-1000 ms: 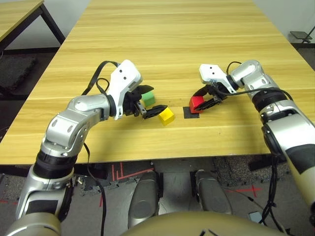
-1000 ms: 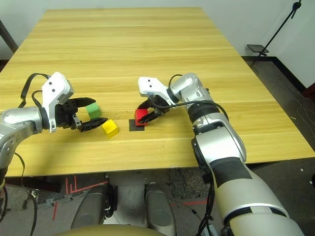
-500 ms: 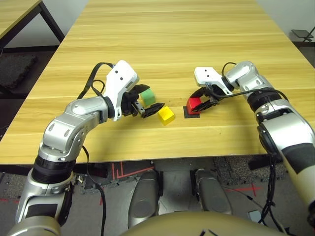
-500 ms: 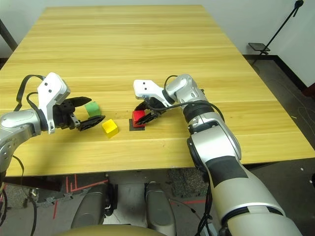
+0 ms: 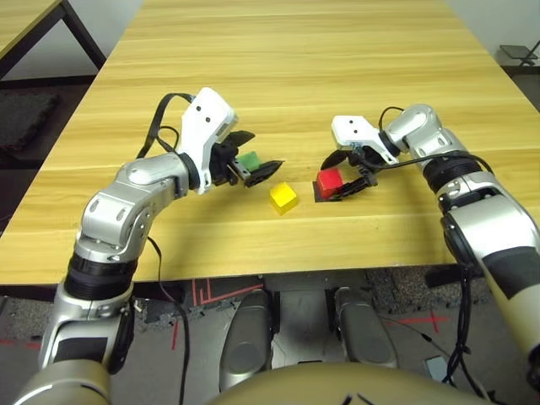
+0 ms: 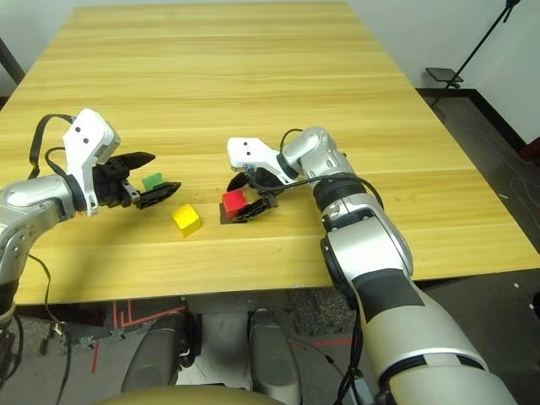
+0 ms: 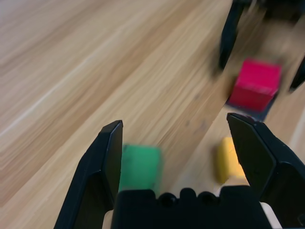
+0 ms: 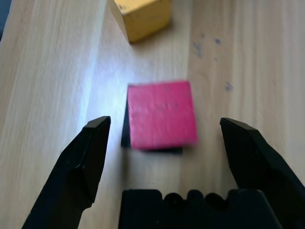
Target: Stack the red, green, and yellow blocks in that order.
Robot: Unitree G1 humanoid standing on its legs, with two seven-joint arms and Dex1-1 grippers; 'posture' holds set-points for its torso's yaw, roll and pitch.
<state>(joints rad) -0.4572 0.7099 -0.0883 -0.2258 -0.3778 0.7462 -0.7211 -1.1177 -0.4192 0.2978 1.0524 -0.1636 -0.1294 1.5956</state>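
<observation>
Where the red block (image 8: 162, 114) sits, black patch (image 8: 125, 129) mostly hidden.

The red block (image 5: 328, 181) sits flat on the table. At its nine o'clock lies the yellow block (image 5: 283, 197). The green block (image 5: 249, 159) lies at the yellow one's eleven o'clock.

Red block (image 5: 328, 181): bright red, matte, plain faces. Sits on a flat black square patch (image 8: 152, 149), dark edge showing around its base. Green block (image 5: 249, 159): mid green, plain. Yellow block (image 5: 283, 197): yellow, top lighter than sides, a few small dark specks on one face in the right wrist view. Table (image 5: 295, 59): light honey wood, lengthwise plank stripes, fine grain. Left gripper (image 5: 258, 158) and right gripper (image 5: 347, 173): black fingers, white housings, silver forearms, black cables.
</observation>
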